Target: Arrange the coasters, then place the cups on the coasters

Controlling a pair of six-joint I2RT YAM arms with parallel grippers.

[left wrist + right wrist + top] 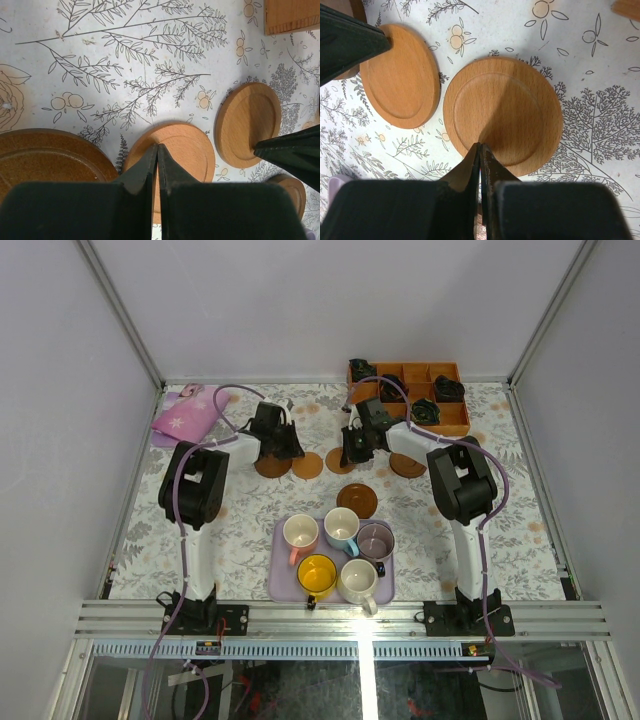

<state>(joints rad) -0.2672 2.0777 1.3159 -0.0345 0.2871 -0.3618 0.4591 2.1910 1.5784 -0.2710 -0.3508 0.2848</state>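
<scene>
Both closed, empty: left end effector [157, 147] & right end effector [480, 146], tips on coasters [502, 100].

Plain pale walls [330, 300] all round, metal posts [120, 312] in the corners. Table [520, 540] has got a white leafy-print cloth, and there's bright glare on the rail [250, 618] up front.

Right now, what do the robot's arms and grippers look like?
Both arms, left arm and right arm, have white links with bulky black joint housings and a purplish cable looped alongside. The left gripper and right gripper have black, wedge-shaped fingers tapering to points.
</scene>
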